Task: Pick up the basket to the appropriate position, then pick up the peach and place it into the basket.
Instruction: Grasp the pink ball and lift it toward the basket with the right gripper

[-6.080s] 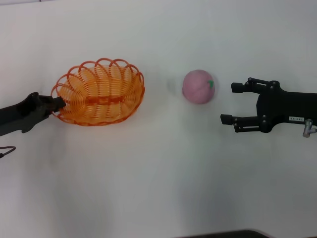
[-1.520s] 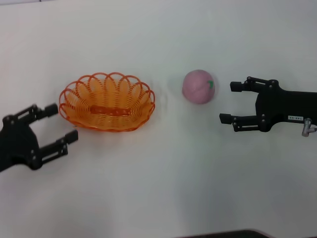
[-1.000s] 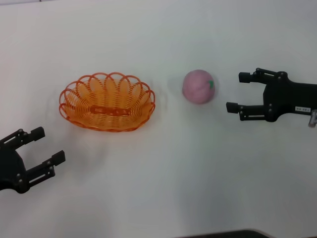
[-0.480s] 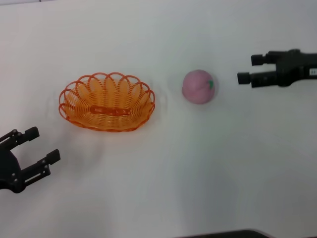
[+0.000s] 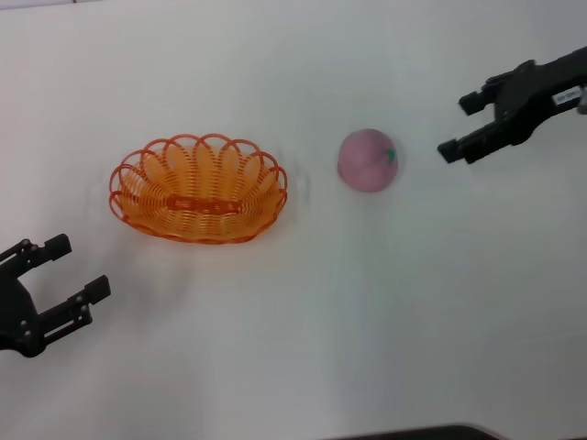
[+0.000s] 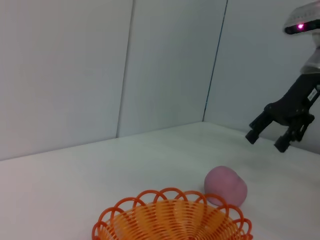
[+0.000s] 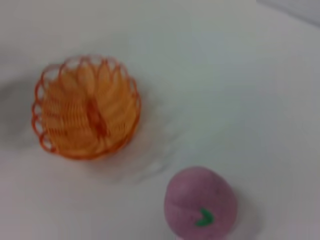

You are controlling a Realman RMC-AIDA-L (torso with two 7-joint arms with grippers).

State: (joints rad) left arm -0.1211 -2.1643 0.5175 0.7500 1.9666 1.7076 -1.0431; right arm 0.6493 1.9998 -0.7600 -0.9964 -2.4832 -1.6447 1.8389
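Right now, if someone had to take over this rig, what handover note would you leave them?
Left gripper: open, empty, low at the robot's left, apart from the basket.
Right gripper: open, empty, raised off the table to the right of the peach, not touching it.
Basket: upright on the white table, released, nothing in it.
Peach: on the table to the right of the basket, apart from it, green leaf mark toward the right gripper.
Done: basket looks set in place.
Left: right gripper closes in on the peach, grasps it, carries it over and drops it into the basket.
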